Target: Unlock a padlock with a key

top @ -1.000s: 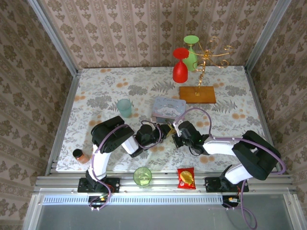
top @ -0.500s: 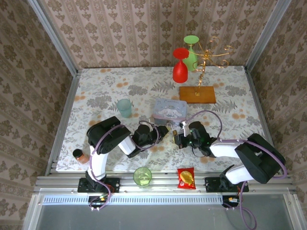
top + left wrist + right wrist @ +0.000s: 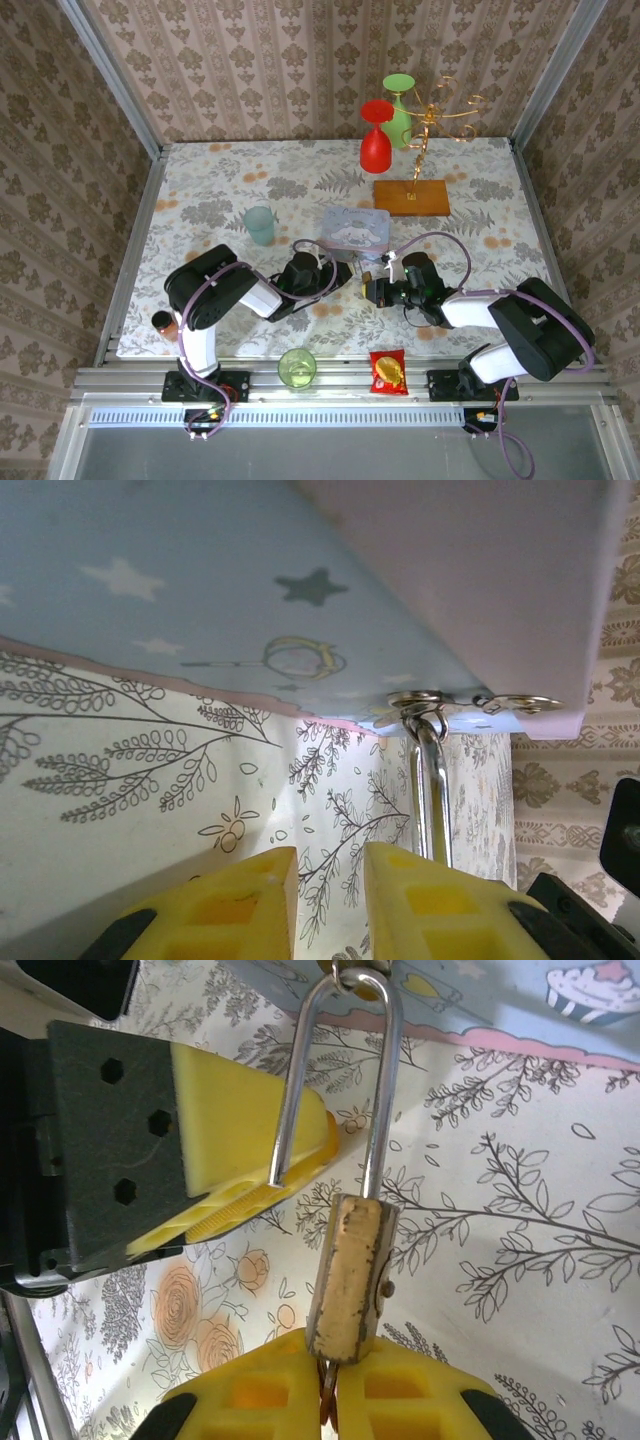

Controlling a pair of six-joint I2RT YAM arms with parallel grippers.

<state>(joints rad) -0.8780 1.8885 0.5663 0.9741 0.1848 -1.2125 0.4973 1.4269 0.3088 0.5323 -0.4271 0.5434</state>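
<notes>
1. My right gripper [image 3: 330, 1382] has its yellow pads pressed together on a thin dark metal key [image 3: 323, 1400] (only a sliver of it shows). The pad tips touch the underside of the tiny brass-gold padlock [image 3: 350, 1280].
2. The padlock's thin silvery U-shaped shackle [image 3: 383, 1090] is hooked through a silvery hasp ring [image 3: 420, 702] at the lower edge of the pale blue printed tin box [image 3: 353, 228]. One shackle leg enters the brass body; the other ends short of it.
3. My left gripper [image 3: 330, 865] has its fingers apart with a narrow gap and nothing between them. One of its yellow pads lies just beside the shackle's free leg, crowding that side.
4. On the padlock's other side the floral tablecloth [image 3: 520, 1260] lies bare up to the tin's pink-trimmed edge.
5. From above, both grippers meet just in front of the tin.
6. A translucent green cup [image 3: 297, 367] and a red-and-yellow snack packet [image 3: 387, 371] sit at the near edge, well apart from the lock. A pale blue cup [image 3: 260, 224] stands left of the tin.
7. The tin's print shows stars and a cupcake. The packet's lettering is too small to read.
</notes>
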